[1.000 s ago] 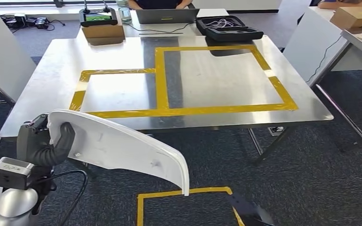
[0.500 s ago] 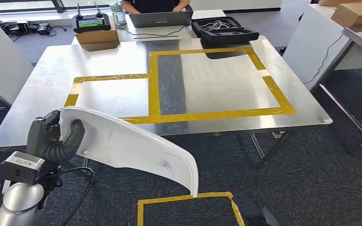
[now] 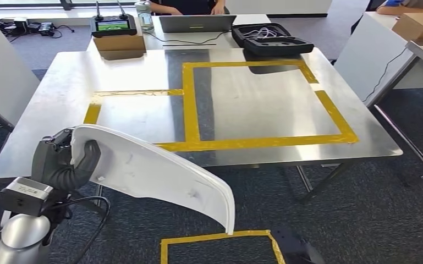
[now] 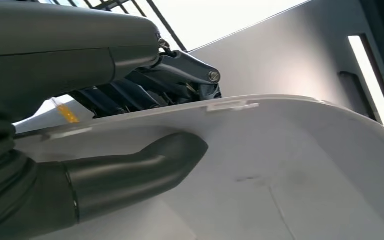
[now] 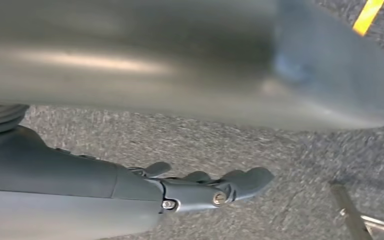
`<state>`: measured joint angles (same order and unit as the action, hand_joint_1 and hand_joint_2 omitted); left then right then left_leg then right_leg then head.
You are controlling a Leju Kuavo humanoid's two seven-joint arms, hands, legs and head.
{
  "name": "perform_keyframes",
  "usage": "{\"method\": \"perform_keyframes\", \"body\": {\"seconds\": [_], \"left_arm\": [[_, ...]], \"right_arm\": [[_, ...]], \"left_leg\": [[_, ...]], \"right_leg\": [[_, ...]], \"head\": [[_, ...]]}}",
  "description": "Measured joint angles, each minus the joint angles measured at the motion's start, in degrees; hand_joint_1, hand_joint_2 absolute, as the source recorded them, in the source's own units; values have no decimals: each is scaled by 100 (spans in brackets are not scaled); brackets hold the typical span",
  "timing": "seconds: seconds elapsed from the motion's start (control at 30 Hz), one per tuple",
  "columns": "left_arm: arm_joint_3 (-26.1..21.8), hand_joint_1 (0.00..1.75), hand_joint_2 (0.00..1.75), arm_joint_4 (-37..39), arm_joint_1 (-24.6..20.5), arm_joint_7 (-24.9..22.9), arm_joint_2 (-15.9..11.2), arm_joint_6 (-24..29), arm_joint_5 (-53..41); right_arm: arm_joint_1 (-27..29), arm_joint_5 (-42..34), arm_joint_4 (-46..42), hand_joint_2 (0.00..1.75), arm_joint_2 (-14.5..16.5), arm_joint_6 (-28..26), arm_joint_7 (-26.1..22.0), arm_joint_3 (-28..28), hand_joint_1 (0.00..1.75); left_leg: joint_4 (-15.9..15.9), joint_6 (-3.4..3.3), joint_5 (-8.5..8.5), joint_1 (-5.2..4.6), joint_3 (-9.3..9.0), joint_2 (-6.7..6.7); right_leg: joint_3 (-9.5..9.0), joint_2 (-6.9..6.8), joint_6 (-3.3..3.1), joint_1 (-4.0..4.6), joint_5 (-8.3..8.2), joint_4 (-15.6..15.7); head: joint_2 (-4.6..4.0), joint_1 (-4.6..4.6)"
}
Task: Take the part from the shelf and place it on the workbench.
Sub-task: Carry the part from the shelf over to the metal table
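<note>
Currently we are carrying the part (image 3: 159, 173), a long curved white shell, toward the workbench (image 3: 55, 93), and it is not yet over that steel surface: it is hanging in front of the workbench's near edge, above the carpet. Our left hand (image 3: 66, 162) is grasping the part at its end nearest the workbench's near left corner, thumb (image 4: 135, 172) pressed on the inner face and the darker fingers (image 4: 145, 92) wrapped behind the rim, as the left wrist view is showing. We are judging that this one-ended pinch is why the shell is drooping away from the workbench, its free tip pointing down toward the yellow floor square (image 3: 220, 247). Our right hand (image 5: 199, 187) is hanging low beside the body over the carpet, holding nothing, fingers extended and only loosely bent. On the workbench the yellow tape outline (image 3: 264, 99) is marking two bays, presumably the drop zone. Beyond the workbench's far edge a laptop (image 3: 197, 23), a black case (image 3: 272, 39) and a cardboard box (image 3: 120, 47) are sitting. Next we are needing lift and forward reach; the unsupported tip could clip the edge.
</note>
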<state>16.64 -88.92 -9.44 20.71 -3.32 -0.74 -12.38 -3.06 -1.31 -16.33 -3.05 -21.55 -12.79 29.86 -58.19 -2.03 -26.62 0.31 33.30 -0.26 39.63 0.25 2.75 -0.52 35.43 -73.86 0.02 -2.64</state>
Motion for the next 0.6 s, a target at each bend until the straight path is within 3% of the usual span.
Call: {"method": "perform_keyframes", "body": {"seconds": [0.03,0.07,0.13,0.2,0.3,0.37,0.4,0.47,0.5,0.53,0.57,0.6], "left_arm": [[1,175,175,-43,46,-14,0,13,-5],[1,175,175,-86,84,-24,0,25,-13],[2,175,175,-162,130,-31,0,40,-26],[4,175,175,-208,150,-31,0,45,-30],[7,175,175,-254,164,-33,-1,48,-32],[8,175,175,-291,170,-36,-2,48,-36],[8,175,175,-303,179,-38,-2,48,-39],[9,175,175,-309,216,-41,-3,47,-45],[9,175,175,-309,239,-44,-3,44,-50],[10,175,175,-310,255,-47,-6,41,-58],[10,175,175,-310,259,-49,-9,38,-69],[10,175,175,-310,256,-48,-11,31,-80]], "right_arm": [[8,8,0,0,-2,29,3,1,0],[11,18,0,0,-2,51,8,3,0],[10,33,1,0,-4,80,18,5,0],[8,39,2,0,-7,89,23,6,0],[9,38,2,0,-6,87,22,6,0],[6,42,1,0,-6,86,21,6,0],[4,45,0,0,-6,93,21,6,0],[0,49,0,0,-7,111,24,6,0],[1,48,0,0,-7,119,28,6,0],[3,45,0,0,-7,119,31,6,0],[6,42,0,0,-7,116,33,6,0],[6,39,0,0,-6,112,33,6,0]], "left_leg": [[-1,2,-30,-1,-33,-4],[-1,8,-63,-1,-78,-8],[-3,39,-140,-8,-178,-15],[-6,97,-214,-26,-228,-25],[13,201,-273,-24,-266,-26],[-175,270,-379,-17,-216,-14],[-442,299,-504,-10,-93,-10],[-1211,342,-809,0,344,-8],[-1519,354,-872,4,553,-8],[-1642,358,-819,6,678,-7],[-1539,355,-648,8,690,-7],[-1221,346,-393,9,590,-5]], "right_leg": [[96,0,-3,0,-96,-48],[71,0,-12,0,-305,137],[-235,-2,-48,6,-812,943],[-468,-4,-105,27,-1015,1493],[-519,-2,-204,39,-965,1586],[-582,-1,-276,13,-948,1620],[-620,-3,-305,4,-932,1633],[-679,-7,-338,5,-876,1633],[-709,-5,-339,6,-846,1631],[-744,-3,-335,6,-814,1630],[-787,0,-327,5,-781,1630],[-842,3,-315,4,-744,1629]], "head": [[-1,0],[-1,0],[-1,-1],[0,-1],[0,-1],[0,-4],[0,-6],[-1,-8],[-2,-8],[-2,-9],[-2,-9],[-2,-9]]}}
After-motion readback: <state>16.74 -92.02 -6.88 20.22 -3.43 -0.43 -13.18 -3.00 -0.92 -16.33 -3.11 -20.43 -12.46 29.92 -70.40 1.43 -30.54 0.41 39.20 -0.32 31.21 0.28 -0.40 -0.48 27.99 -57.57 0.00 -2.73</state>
